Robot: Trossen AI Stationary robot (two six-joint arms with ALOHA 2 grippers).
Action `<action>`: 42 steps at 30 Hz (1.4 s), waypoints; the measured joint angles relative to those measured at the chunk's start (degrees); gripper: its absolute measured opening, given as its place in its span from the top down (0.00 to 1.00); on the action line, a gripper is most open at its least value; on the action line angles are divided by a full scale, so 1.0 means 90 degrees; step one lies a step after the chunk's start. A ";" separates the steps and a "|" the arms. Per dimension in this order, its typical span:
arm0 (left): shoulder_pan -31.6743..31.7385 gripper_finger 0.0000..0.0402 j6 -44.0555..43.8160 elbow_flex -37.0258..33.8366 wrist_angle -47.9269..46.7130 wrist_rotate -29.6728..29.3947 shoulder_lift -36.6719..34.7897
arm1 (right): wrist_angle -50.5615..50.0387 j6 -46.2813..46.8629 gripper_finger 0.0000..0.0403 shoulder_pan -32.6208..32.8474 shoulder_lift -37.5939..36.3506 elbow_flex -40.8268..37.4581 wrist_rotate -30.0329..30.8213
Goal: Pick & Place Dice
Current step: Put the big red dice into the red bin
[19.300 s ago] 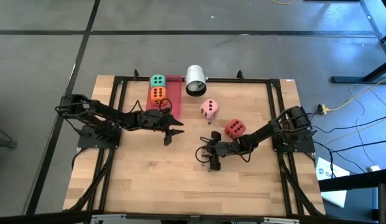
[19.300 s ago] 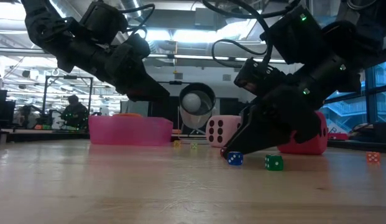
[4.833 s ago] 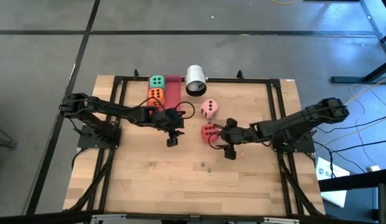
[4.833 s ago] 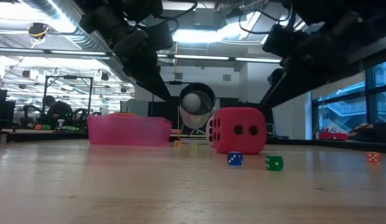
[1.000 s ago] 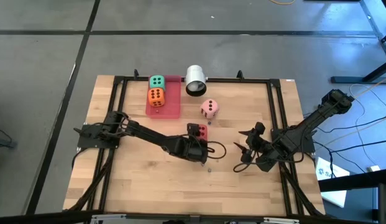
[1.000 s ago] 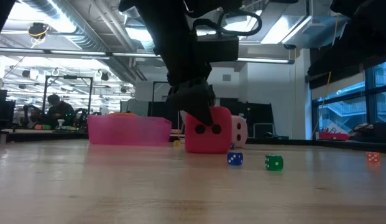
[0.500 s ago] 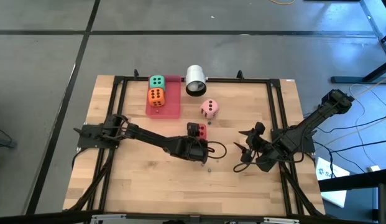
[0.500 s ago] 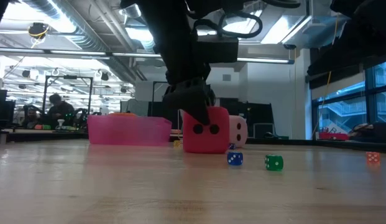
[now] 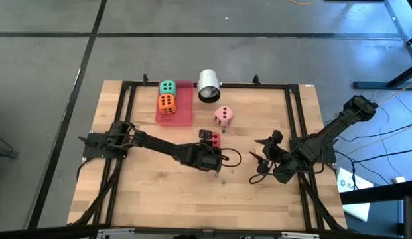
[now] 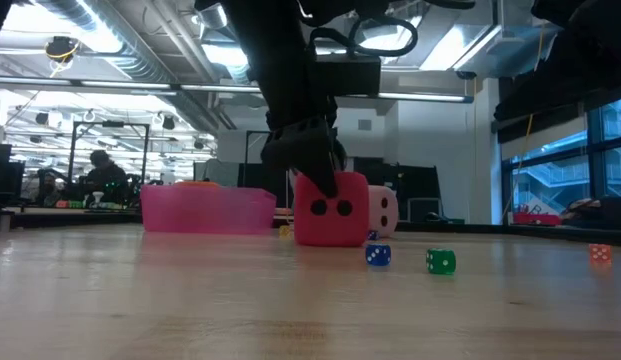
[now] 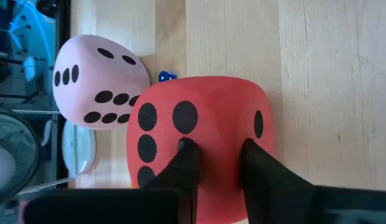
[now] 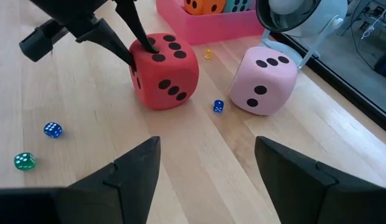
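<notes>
The red die (image 11: 217, 118) sits on the table near its middle, with my left gripper (image 11: 220, 163) shut on its upper part; it also shows in the low view as the red die (image 10: 335, 210). The pink die (image 9: 223, 115) rests on the table just beyond it. The green die (image 9: 168, 86) and the orange die (image 9: 167, 101) lie in a pink tray (image 9: 185, 114) at the far side. My right gripper (image 12: 208, 180) hovers open to the right of the red die, apart from it. My left gripper pinches the red die's upper edge (image 12: 142, 51) on the side toward its own arm, between its two fingers (image 11: 185, 158). The fingers slant down from the table's near left. The die stands with its bottom on the table.
A white cylinder (image 9: 208, 85) lies at the far edge beside the tray. Tiny dice lie on the wood: a blue one (image 10: 378, 256), a green one (image 10: 440, 262) and an orange one (image 10: 599, 253). Bare wood lies toward the near edge.
My left gripper has come down a little onto the red die, which stays on the table.
</notes>
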 joint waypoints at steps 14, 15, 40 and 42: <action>0.0025 0.87 0.0049 -0.0012 0.0002 0.0021 -0.0333 | -0.0009 0.0000 0.35 0.0000 0.0000 0.0000 0.0000; 0.0025 0.87 0.0051 -0.0013 0.0001 0.0009 -0.0439 | -0.0010 0.0000 0.35 0.0000 0.0000 0.0000 0.0000; 0.0025 0.94 0.0216 -0.0041 -0.0363 0.0066 -0.1960 | -0.0015 -0.0022 0.35 -0.0002 0.0002 0.0000 0.0119; 0.0025 0.95 0.0220 -0.0038 -0.0404 0.0035 -0.2144 | -0.0015 -0.0022 0.35 -0.0005 0.0002 0.0000 0.0128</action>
